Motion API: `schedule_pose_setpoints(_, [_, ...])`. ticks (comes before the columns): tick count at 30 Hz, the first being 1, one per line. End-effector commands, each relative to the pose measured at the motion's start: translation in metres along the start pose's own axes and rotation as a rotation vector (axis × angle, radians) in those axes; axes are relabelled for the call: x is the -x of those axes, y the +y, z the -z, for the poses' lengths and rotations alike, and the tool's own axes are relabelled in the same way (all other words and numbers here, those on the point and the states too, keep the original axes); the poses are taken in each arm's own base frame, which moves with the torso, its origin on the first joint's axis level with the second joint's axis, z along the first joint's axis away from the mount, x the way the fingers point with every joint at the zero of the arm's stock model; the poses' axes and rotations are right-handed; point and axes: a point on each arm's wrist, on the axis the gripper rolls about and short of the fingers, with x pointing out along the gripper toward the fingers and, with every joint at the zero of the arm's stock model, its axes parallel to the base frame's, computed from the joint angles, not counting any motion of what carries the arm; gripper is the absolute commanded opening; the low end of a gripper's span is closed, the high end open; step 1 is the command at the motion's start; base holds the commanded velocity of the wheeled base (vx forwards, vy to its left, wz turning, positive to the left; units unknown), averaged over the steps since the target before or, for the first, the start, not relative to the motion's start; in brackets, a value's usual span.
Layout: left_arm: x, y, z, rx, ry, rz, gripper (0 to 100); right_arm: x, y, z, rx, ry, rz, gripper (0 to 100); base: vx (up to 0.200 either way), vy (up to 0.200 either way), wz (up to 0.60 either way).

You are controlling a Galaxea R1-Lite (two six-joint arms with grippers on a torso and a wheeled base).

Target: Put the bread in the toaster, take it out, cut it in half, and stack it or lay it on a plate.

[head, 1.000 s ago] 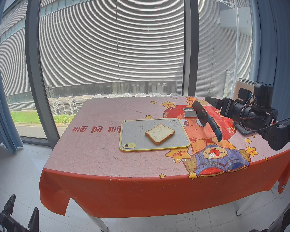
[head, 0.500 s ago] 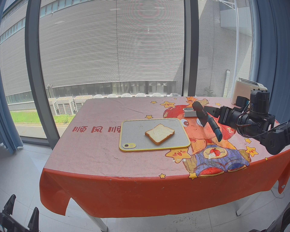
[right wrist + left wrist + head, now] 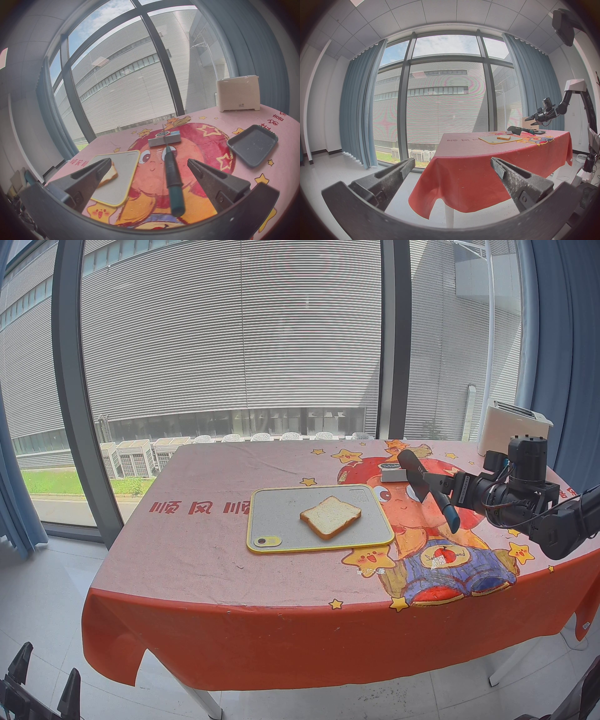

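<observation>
A slice of bread [image 3: 330, 516] lies flat on the grey, yellow-rimmed cutting board [image 3: 281, 515] at the table's middle. To its right a knife [image 3: 445, 505] with a black blade and blue handle rests with its blade in a small holder [image 3: 392, 475]. My right gripper [image 3: 432, 480] hovers open just above and behind the knife, fingers pointing left. In the right wrist view the knife [image 3: 172, 179] lies between the open fingers [image 3: 89, 178], bread [image 3: 109, 175] off to one side. The white toaster [image 3: 511, 425] stands at the far right. My left gripper [image 3: 450, 170] hangs open, low and off the table.
A dark rectangular plate [image 3: 252, 144] sits on the table between the toaster [image 3: 238, 93] and the knife. The orange tablecloth [image 3: 187, 552] hangs over the table's front edge. Bare cloth lies left of and in front of the board. Windows stand behind.
My right arm has come down toward the knife, uncovering the toaster behind it. Bread, board and knife have stayed put.
</observation>
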Motion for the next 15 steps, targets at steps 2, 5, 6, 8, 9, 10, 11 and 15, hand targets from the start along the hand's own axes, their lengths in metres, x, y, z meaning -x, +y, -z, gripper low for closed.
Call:
schedule_pose_setpoints(2, [0.0,0.0,0.005,0.002,0.001,0.001,100,-0.005,-0.013,0.001,0.008,0.007,0.031,100,0.0,0.0,0.0])
schedule_pose_setpoints(5, [0.0,0.0,0.005,0.0,0.001,-0.001,100,-0.01,-0.021,0.003,0.019,0.018,0.048,100,0.0,0.0,0.0])
schedule_pose_setpoints(6, [0.0,0.0,0.005,0.0,0.001,-0.001,100,-0.012,-0.023,0.005,0.018,0.024,0.053,100,0.0,0.0,0.0])
schedule_pose_setpoints(8, [0.0,0.0,0.005,0.0,0.001,-0.001,100,-0.019,-0.026,0.01,0.016,0.043,0.059,100,0.0,0.0,0.0])
schedule_pose_setpoints(9, [0.0,0.0,0.005,0.0,0.001,0.001,100,-0.022,-0.027,0.012,0.016,0.05,0.062,100,0.0,0.0,0.0])
schedule_pose_setpoints(10, [0.0,0.0,0.005,0.0,0.001,-0.001,100,-0.022,-0.027,0.013,0.016,0.052,0.062,100,0.0,0.0,0.0])
schedule_pose_setpoints(11, [0.0,0.0,0.005,0.0,0.001,-0.001,100,-0.022,-0.027,0.013,0.016,0.052,0.062,100,0.0,0.0,0.0])
schedule_pose_setpoints(15, [0.0,0.0,0.005,0.0,0.001,-0.001,100,-0.031,-0.027,0.019,0.016,0.042,0.05,100,0.0,0.0,0.0])
